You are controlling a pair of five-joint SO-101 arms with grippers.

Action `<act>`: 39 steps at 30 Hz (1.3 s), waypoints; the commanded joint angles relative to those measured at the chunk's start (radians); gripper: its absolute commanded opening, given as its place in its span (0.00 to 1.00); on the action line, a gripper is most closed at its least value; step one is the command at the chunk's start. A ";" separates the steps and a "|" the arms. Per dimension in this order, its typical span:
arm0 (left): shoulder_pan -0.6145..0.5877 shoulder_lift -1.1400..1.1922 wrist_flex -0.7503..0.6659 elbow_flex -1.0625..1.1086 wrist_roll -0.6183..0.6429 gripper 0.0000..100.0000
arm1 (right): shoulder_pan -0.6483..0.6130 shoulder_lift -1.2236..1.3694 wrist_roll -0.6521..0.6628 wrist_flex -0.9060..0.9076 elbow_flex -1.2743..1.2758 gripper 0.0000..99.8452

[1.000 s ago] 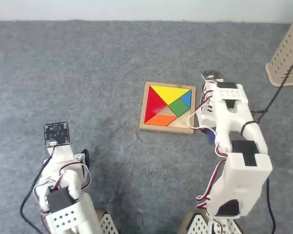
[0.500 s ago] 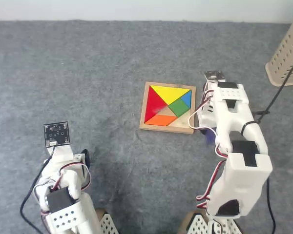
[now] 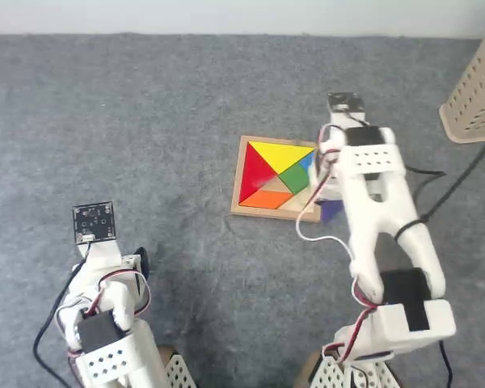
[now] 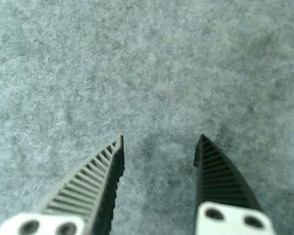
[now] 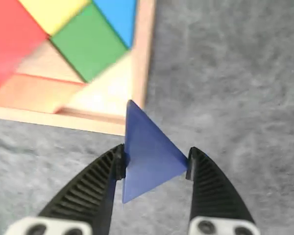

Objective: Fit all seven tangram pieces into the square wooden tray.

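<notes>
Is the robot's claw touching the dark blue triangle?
Touching. In the right wrist view, the right gripper has both fingers pressed against opposite sides of the dark blue triangle, with no gap on either side.

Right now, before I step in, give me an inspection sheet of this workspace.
Surface: grey carpet, flat.
Job's things: wooden tray holds coloured pieces, with bare wood showing beside the green one; blue triangle is held by the right gripper, just off the tray's near right corner.
Clutter: nothing seen.
Grippers: right gripper shut on the blue triangle; left gripper open over bare carpet.
Cables: white wire loops off the right arm; black cable runs off sideways.
Surroundings: beige basket at the far corner.
</notes>
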 commanded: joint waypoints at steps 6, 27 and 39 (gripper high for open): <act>0.000 -0.012 0.003 -0.019 0.009 0.23 | -0.113 0.205 -0.331 0.010 -0.324 0.12; 0.000 -0.012 0.003 -0.019 0.009 0.23 | -0.137 0.369 -0.707 0.096 -0.453 0.18; 0.000 -0.012 0.003 -0.019 0.009 0.23 | -0.127 0.371 -0.755 0.081 -0.457 0.18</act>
